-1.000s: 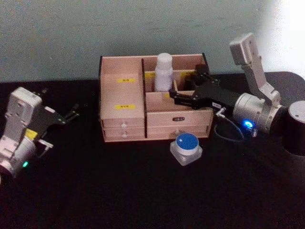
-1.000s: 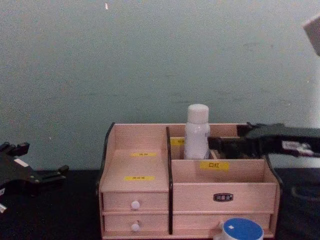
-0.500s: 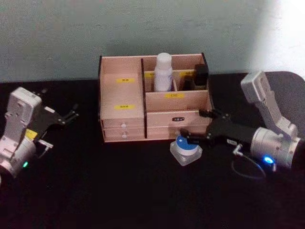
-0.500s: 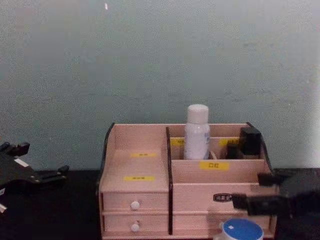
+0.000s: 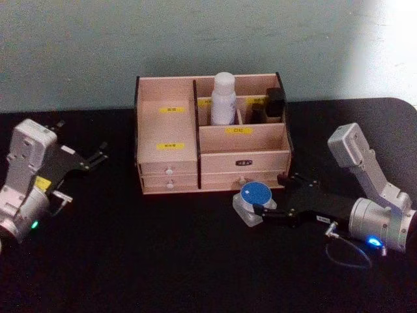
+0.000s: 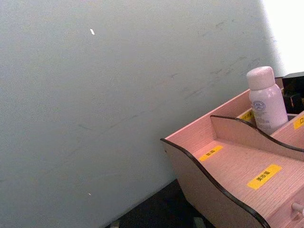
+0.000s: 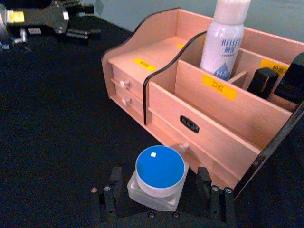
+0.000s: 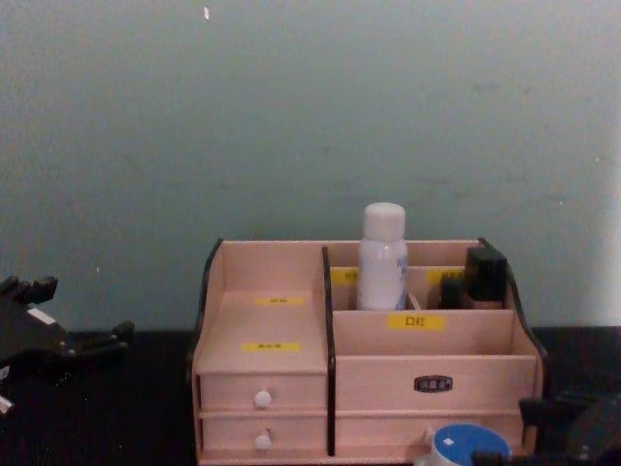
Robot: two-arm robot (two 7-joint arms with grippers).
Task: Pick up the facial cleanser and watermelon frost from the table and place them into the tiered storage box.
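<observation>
Chest view crops the watermelon frost (image 8: 470, 444) at its bottom edge.

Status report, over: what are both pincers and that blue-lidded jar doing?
Right pincer open, straddling the watermelon frost on the table, not gripping. Left pincer open, parked left. Facial cleanser upright in the tiered storage box. Nothing blocking.

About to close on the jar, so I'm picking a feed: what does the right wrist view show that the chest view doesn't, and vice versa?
Right wrist view: the right gripper open, one finger on each side of the blue-lidded jar with gaps, plus the jar's clear body. Chest view: the storage box head-on, full width with both side edges. Shared: the white bottle standing in a back compartment, the jar's lid, and the left gripper parked left of the box.
</observation>
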